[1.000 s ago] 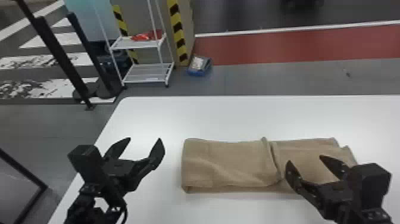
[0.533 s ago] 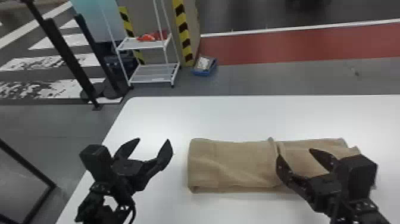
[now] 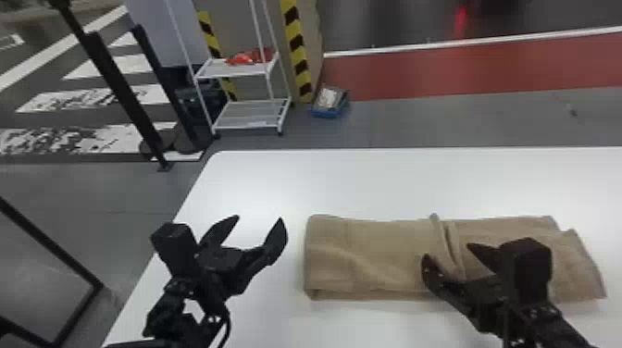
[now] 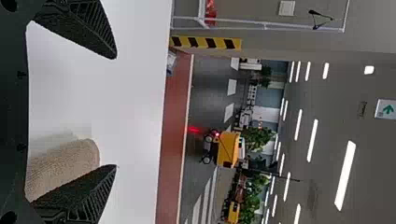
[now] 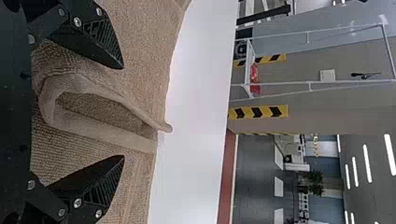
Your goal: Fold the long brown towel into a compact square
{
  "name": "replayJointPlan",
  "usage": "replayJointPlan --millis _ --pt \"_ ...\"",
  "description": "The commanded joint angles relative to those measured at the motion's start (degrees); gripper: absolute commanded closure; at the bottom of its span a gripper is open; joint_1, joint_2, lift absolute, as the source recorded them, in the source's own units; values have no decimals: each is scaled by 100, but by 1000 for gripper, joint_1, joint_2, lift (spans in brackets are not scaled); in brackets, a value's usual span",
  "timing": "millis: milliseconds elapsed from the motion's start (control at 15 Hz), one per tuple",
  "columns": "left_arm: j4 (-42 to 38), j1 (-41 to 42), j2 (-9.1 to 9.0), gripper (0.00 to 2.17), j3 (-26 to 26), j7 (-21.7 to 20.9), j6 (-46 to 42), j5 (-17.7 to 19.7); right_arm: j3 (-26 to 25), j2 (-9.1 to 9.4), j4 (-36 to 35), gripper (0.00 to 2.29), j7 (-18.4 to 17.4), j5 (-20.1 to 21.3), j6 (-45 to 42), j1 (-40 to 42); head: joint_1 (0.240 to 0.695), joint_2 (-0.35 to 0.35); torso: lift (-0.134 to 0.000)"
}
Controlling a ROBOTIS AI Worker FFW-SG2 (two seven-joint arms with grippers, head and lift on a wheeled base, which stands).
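Brown towel (image 3: 361,257), head view: folded into a long flat band, lying crosswise on white table (image 3: 361,185). Rounded fold at the left end; layers stepped and uneven at the right end. Raised loose fold (image 3: 436,236) running across the band, about midway along. Left gripper (image 3: 259,220): beyond the towel's left end, just beside it, over the table, jaws spread wide. Right gripper (image 3: 446,250): over the towel, near the raised fold, jaws spread. Behind the table: white rack (image 3: 240,69) with red item (image 3: 250,56), striped post (image 3: 296,46), blue tray (image 3: 329,104) on the floor, near the post.

Left wrist view: same open stance for left gripper (image 4: 116,111); towel's rounded end partly behind one finger, white tabletop showing between the fingers. Farther off: yellow vehicle (image 4: 229,149).

Right wrist view: right gripper (image 5: 122,112) facing the towel, jaws well apart. Raised fold standing as a hollow loop between the fingers, open space to either side, unpinched. Touch between fingers and the cloth beneath: cannot tell. Plain table beyond the towel's far edge.
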Motion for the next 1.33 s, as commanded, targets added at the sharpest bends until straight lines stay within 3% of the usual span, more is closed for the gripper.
replayJointPlan --millis 0,867,1200,1267 --pt "61 -13 -32 39 8 -4 -23 0 25 16 84 282 0 0 7 -43 695 261 -118" --pt "167 -13 -32 73 43 -118 -111 0 16 42 137 653 -35 -35 -116 -17 695 265 -118" --pt "175 -13 -32 76 52 -144 -129 0 -45 42 58 1352 -70 -35 -134 54 695 263 -118" --pt "175 -13 -32 76 52 -144 -164 0 -63 42 49 1362 -70 -35 -134 71 695 261 -118"
